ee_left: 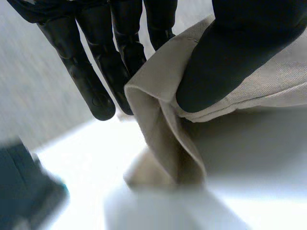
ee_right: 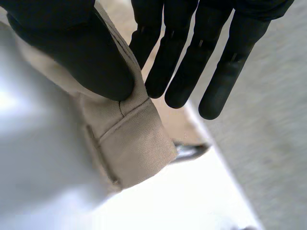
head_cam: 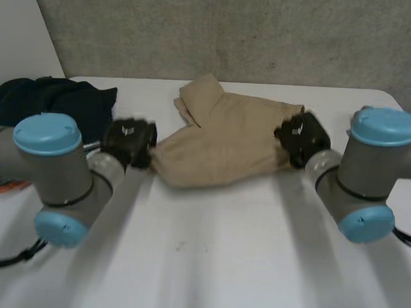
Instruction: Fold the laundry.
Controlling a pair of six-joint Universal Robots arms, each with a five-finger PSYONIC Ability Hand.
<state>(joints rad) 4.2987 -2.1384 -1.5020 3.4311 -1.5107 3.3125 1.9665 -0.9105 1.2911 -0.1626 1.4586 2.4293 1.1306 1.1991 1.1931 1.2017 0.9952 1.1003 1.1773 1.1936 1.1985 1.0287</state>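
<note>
Nearest, bare white tabletop (head_cam: 207, 257) in front of both hands. Stretched between them and its near edge held up off the table, a crumpled tan woven-cotton garment (head_cam: 220, 144). One end pinched by the black left hand (head_cam: 129, 142): thumb (ee_left: 225, 62) pressed onto a folded edge, straight fingers (ee_left: 91, 76) behind the cloth. Other end gripped likewise by the black right hand (head_cam: 301, 137), thumb just above a stitched hem, fingers straight behind. Beyond the left hand, apart from the garment, a heap of dark navy clothing (head_cam: 53, 101). Farthest back, grey concrete wall (head_cam: 232, 31).
</note>
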